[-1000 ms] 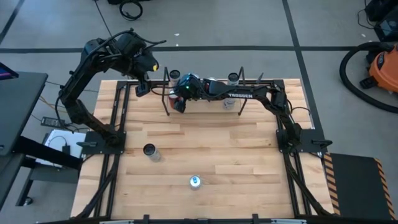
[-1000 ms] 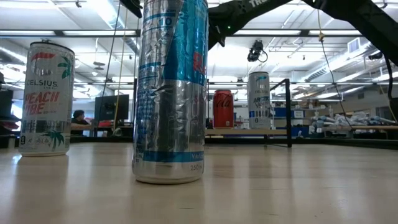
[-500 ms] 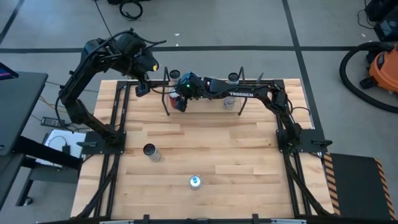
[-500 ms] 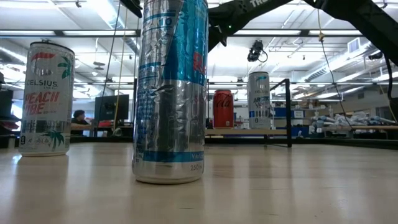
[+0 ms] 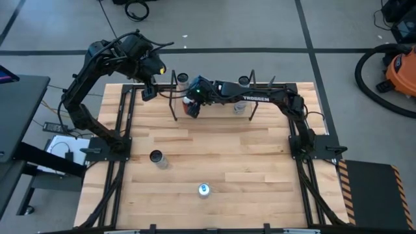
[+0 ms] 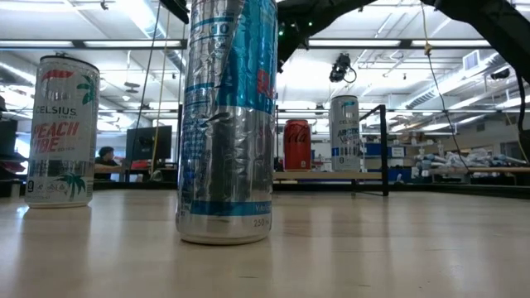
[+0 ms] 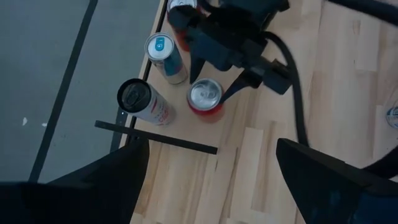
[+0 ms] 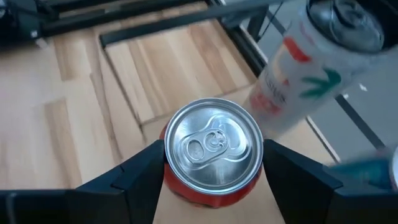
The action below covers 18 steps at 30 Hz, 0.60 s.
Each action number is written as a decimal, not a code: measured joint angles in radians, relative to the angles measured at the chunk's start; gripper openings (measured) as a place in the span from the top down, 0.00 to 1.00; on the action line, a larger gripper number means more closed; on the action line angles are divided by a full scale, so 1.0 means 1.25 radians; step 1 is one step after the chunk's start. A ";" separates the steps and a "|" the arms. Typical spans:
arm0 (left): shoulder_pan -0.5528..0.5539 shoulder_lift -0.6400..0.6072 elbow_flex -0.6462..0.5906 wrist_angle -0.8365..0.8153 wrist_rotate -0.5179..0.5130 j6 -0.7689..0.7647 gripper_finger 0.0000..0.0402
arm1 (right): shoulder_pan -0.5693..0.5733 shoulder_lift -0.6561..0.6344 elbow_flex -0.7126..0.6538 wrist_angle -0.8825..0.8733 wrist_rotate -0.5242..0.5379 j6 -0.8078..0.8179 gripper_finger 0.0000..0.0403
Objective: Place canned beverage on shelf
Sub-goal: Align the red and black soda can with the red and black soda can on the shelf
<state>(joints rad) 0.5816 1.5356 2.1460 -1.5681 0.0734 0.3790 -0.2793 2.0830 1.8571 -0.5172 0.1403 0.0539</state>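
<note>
The shelf [image 5: 221, 108] stands at the table's far edge. On it are a red can [image 6: 296, 144] and a white-and-blue can [image 6: 344, 124]. At the shelf's left end my right gripper [image 5: 191, 107] is shut on another red can [image 8: 212, 152], seen top-up in the right wrist view. A white palm-print can [image 8: 298, 68] stands just beyond it. My left gripper [image 5: 148, 91] hangs open over the table's far left corner, touching nothing. In the low view the big can in front hides the held can. My right gripper pinches the red can between its two fingers, one on each side of the can's wall just below the top rim [image 8: 163, 163]. The fingers slant down from the table's right side. The can stays upright; I cannot tell whether its base rests on the wood.
A silver-and-blue can [image 5: 204, 190] stands near the table's front edge, and a white peach-label can [image 5: 156, 158] stands left of the middle. A blue-topped can [image 7: 160, 48] and a dark-topped can [image 7: 138, 99] crowd the shelf's left end beside the black rod frame [image 7: 155, 137].
My right gripper has tipped a little and shifted slightly to the right, the red can going with it. The cans on the shelf and on the table have kept their places.
</note>
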 joint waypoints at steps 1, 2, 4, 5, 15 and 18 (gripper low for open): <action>0.000 0.000 0.000 0.000 0.000 0.000 0.12 | 0.002 -0.007 -0.001 -0.011 0.001 -0.001 0.34; 0.000 0.000 0.000 0.000 0.000 0.000 0.12 | 0.004 -0.015 -0.002 -0.024 0.000 -0.001 0.34; 0.000 0.000 0.000 0.000 0.000 -0.001 0.12 | 0.005 -0.026 -0.003 -0.052 0.001 -0.001 0.34; 0.000 0.000 0.000 0.000 0.000 -0.001 0.12 | 0.005 -0.032 -0.003 -0.066 0.010 0.001 0.34; 0.000 0.000 0.000 0.000 0.000 -0.002 0.12 | 0.005 -0.042 0.001 -0.157 0.088 0.019 0.34; 0.000 0.000 0.000 0.000 0.000 -0.004 0.12 | 0.006 -0.047 0.001 -0.194 0.108 0.022 0.34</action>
<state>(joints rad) 0.5812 1.5356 2.1460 -1.5684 0.0734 0.3740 -0.2714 2.0239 1.8587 -0.7599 0.2750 0.0810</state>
